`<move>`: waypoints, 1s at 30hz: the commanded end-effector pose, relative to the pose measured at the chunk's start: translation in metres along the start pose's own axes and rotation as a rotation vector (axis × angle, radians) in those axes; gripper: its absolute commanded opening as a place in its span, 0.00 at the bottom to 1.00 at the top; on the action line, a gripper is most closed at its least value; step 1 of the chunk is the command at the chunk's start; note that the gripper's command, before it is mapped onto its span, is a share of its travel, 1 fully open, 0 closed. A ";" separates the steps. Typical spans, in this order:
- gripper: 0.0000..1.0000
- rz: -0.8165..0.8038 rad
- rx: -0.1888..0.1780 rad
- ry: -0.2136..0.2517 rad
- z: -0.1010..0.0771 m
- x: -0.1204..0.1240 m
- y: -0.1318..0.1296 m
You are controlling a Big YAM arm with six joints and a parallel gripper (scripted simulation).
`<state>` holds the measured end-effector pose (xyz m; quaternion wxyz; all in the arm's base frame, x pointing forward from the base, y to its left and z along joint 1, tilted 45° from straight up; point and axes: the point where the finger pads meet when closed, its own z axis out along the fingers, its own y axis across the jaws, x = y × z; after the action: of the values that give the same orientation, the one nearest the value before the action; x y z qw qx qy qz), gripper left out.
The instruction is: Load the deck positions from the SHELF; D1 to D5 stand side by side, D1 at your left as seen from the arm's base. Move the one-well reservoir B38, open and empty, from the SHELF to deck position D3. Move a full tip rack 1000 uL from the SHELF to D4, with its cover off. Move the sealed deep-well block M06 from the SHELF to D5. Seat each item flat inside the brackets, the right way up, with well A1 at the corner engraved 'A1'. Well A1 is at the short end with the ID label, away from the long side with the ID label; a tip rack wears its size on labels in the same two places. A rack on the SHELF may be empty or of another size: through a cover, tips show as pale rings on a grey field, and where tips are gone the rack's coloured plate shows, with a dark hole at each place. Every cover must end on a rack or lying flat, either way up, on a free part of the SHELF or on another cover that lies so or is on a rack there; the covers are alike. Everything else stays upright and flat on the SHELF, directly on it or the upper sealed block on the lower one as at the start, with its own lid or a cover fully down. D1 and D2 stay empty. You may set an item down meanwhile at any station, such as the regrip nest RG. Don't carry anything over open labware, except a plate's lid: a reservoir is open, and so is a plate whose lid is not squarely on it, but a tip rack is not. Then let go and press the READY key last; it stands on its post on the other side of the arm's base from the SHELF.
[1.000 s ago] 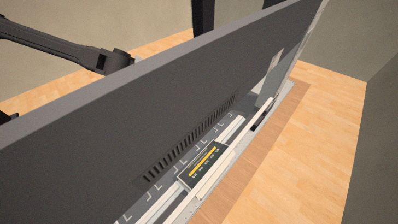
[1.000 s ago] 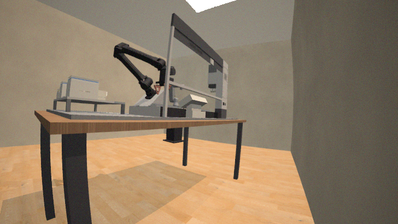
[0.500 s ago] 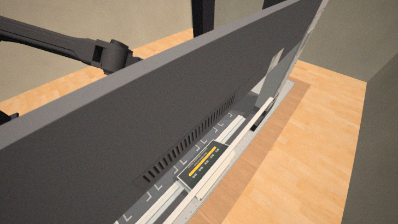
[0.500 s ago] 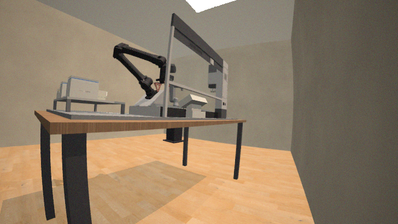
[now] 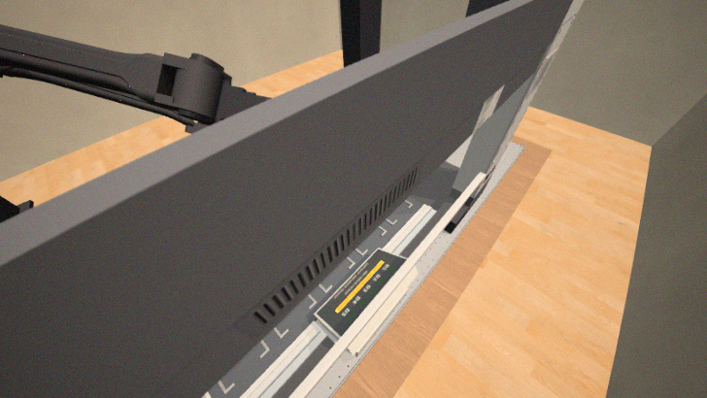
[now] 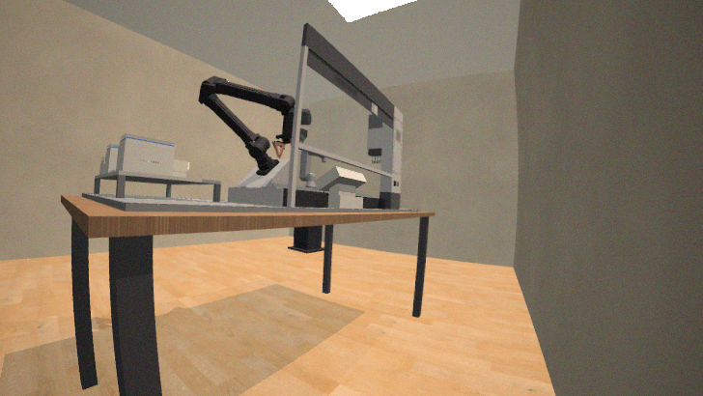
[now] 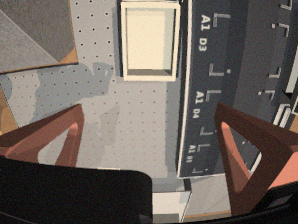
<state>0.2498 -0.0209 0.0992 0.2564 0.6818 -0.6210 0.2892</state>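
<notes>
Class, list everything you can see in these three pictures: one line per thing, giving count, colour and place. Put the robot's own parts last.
Table: one, wooden top, dark legs, on the plank floor.
Base plate: one, grey, covering the table top.
Shelf: one, grey, at the table's left end in the exterior view.
Boxes: several, pale grey, on the shelf; exact count unclear.
Frame: one, grey posts, dark top beam, over the deck.
Tray: one, cream, open, on the dotted plate.
Screen: one, dark with a yellow bar, beside the deck.
Arm: one, black, bent above the table.
Claw: one, reddish-brown fingers, open, empty.
</notes>
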 end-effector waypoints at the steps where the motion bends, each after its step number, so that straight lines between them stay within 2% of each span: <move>1: 1.00 0.044 0.045 -0.018 -0.022 0.003 -0.018; 2: 1.00 0.044 0.045 -0.018 -0.022 0.003 -0.018; 3: 1.00 0.034 0.025 -0.011 -0.012 0.002 -0.011; 30: 1.00 0.034 0.025 -0.011 -0.012 0.002 -0.011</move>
<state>0.2504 -0.0194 0.1006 0.2549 0.6803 -0.6226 0.2909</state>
